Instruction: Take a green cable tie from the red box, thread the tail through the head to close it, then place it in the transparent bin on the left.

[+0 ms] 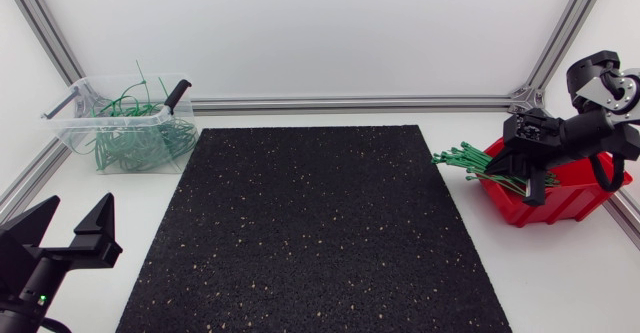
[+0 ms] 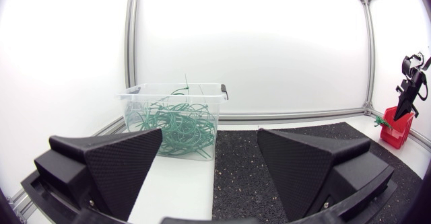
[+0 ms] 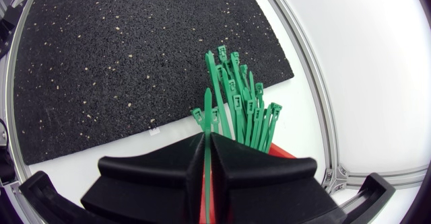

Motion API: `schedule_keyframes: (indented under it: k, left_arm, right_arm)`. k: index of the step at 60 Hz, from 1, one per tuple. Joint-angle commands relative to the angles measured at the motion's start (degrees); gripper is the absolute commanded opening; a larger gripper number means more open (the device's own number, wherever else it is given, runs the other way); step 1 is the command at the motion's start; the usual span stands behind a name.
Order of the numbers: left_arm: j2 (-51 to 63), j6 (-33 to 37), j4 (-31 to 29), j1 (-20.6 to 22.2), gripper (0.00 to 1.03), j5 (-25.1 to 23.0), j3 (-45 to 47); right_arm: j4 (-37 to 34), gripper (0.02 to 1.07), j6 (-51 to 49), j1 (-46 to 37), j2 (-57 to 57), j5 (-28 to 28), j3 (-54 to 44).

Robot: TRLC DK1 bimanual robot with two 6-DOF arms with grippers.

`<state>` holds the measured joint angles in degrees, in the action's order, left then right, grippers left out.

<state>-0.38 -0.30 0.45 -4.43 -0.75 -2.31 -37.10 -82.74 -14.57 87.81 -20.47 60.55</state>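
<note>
The red box [image 1: 572,201] stands at the table's right edge, with a bundle of green cable ties [image 1: 470,161] sticking out over its left rim. My right gripper [image 1: 537,190] is above the box's left rim. In the right wrist view its fingers [image 3: 168,170] are shut on one green cable tie [image 3: 207,120], which runs up from between them; the other ties [image 3: 242,106] fan out just ahead. The transparent bin [image 1: 75,113] at the far left holds several closed green ties [image 1: 135,143]. My left gripper [image 1: 72,235] is open at the front left, holding nothing.
A black speckled mat [image 1: 315,228] covers the middle of the table. In the left wrist view the bin [image 2: 172,93] lies ahead of the open gripper [image 2: 209,163], with the red box [image 2: 396,126] and my right arm [image 2: 411,89] far across the mat.
</note>
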Motion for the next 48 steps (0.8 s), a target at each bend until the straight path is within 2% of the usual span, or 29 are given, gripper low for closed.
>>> schedule_keyframes:
  k: [1,26,43,48]
  left_arm:
    - [-0.1,-1.5,-1.5,0.3,0.99,0.1,2.2]
    - [-0.1,-1.5,-1.5,0.3,0.99,0.1,2.2]
    - [-0.1,-1.5,-1.5,0.3,0.99,0.1,2.2]
    - [-0.1,-1.5,-1.5,0.3,0.99,0.1,2.2]
  right_arm:
    - [-1.9,0.08,-1.8,-0.9,-2.0,-1.1,0.3]
    - [-2.6,0.08,-9.2,0.9,-11.2,-0.5,-9.5]
    - [-2.1,0.08,-8.3,5.7,-17.3,1.5,-13.2]
    - [-4.7,0.08,-5.2,8.2,-19.4,1.8,-11.5]
